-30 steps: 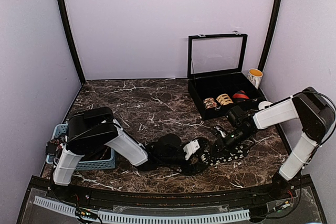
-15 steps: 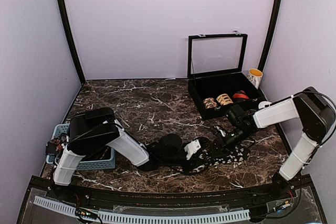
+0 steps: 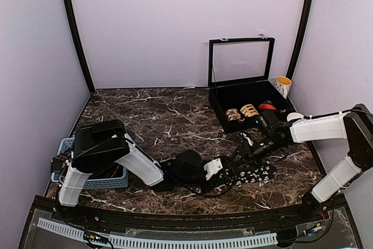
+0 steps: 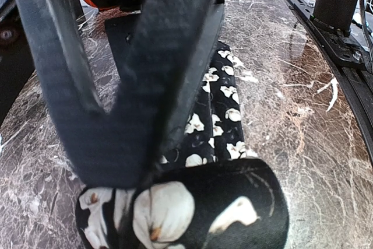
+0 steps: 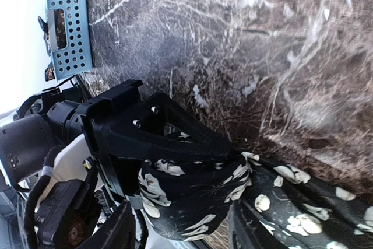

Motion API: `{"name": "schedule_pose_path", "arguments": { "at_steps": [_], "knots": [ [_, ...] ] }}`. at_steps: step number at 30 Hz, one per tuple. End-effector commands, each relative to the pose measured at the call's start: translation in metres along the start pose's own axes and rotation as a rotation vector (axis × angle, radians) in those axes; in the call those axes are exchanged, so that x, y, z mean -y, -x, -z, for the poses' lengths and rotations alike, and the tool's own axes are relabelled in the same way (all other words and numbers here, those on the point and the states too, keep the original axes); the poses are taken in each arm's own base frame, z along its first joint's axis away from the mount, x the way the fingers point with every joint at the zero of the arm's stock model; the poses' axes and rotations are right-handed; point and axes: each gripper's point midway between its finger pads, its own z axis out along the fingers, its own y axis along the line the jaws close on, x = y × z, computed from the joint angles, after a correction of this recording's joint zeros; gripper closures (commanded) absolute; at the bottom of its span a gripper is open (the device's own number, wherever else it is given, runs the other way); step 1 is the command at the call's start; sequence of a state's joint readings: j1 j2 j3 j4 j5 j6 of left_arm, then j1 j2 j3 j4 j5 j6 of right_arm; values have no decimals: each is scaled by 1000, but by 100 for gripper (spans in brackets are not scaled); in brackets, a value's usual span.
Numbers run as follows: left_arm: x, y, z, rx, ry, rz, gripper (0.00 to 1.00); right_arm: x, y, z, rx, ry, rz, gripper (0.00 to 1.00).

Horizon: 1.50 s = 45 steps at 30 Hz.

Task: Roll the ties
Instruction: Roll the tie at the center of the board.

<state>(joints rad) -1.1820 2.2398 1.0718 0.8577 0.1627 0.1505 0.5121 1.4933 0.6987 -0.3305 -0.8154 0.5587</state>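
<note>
A black tie with white flowers (image 3: pixel 252 174) lies on the marble, one end wound into a coil (image 4: pixel 198 211). My left gripper (image 3: pixel 223 170) reaches in from the left and is shut on that coil, its fingers (image 4: pixel 116 144) pressing onto it from above. The tie's flat length (image 4: pixel 224 94) runs away from the coil. My right gripper (image 5: pixel 183 234) stands open, one finger (image 5: pixel 111 231) on each side of the coil (image 5: pixel 192 199) and clear of it. In the top view the right gripper (image 3: pixel 243 153) sits just right of the left one.
An open black case (image 3: pixel 217 109) with a raised glass lid stands at the back right, holding tan (image 3: pixel 249 110) and red (image 3: pixel 267 107) coiled ties. A mug (image 3: pixel 283 86) stands beside it. A blue slotted basket (image 3: pixel 115 181) sits at the left by the left arm's base.
The right gripper has opened, let go of the tie and drawn back slightly. The left gripper has closed on the coiled end.
</note>
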Motion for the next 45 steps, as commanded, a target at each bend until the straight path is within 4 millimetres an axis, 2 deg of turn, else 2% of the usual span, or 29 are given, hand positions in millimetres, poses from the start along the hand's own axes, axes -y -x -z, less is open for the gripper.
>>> {"name": "schedule_pose_path", "arguments": {
  "at_steps": [1, 4, 5, 11, 13, 15, 18, 22, 25, 27, 30, 34, 41, 45],
  "knots": [
    [21, -67, 8, -233, -57, -3, 72, -1, -9, -10, -41, 7, 2, 49],
    [22, -67, 8, -233, -59, -10, 72, 8, -16, -19, -78, -17, -4, 52],
    [21, -68, 9, -235, -59, -12, 72, 11, -18, -22, -88, -23, -6, 57],
    [21, -66, 9, -231, -56, -11, 70, 25, -23, -23, -90, -76, -12, 100],
    [18, -59, 9, -209, -43, -6, 64, 34, -28, -24, -94, -102, -32, 100],
    [13, -46, 11, -167, -21, -17, 52, 45, -33, -23, -96, -136, -54, 100],
    [4, -24, 12, -105, 11, -28, 38, 62, -37, -20, -90, -184, -87, 100],
    [-8, 15, 16, 2, -7, 27, 29, 86, -42, -16, -83, -261, -103, 100],
    [-4, 33, 21, 55, -57, 40, 24, 110, -47, -15, -97, -317, -147, 100],
    [3, 32, 25, 65, -91, 46, 22, 117, -45, -13, -94, -340, -155, 100],
    [10, 16, 32, 44, -115, 72, 19, 122, -41, -13, -99, -375, -143, 100],
    [14, 8, 35, 43, -121, 86, 19, 125, -43, -14, -109, -379, -141, 100],
    [2, 17, 11, 74, -91, 121, 20, 122, -37, -28, -117, -365, -117, 100],
    [2, 12, 0, 77, -94, 136, 22, 117, -31, -33, -120, -366, -96, 100]
  ]
}}
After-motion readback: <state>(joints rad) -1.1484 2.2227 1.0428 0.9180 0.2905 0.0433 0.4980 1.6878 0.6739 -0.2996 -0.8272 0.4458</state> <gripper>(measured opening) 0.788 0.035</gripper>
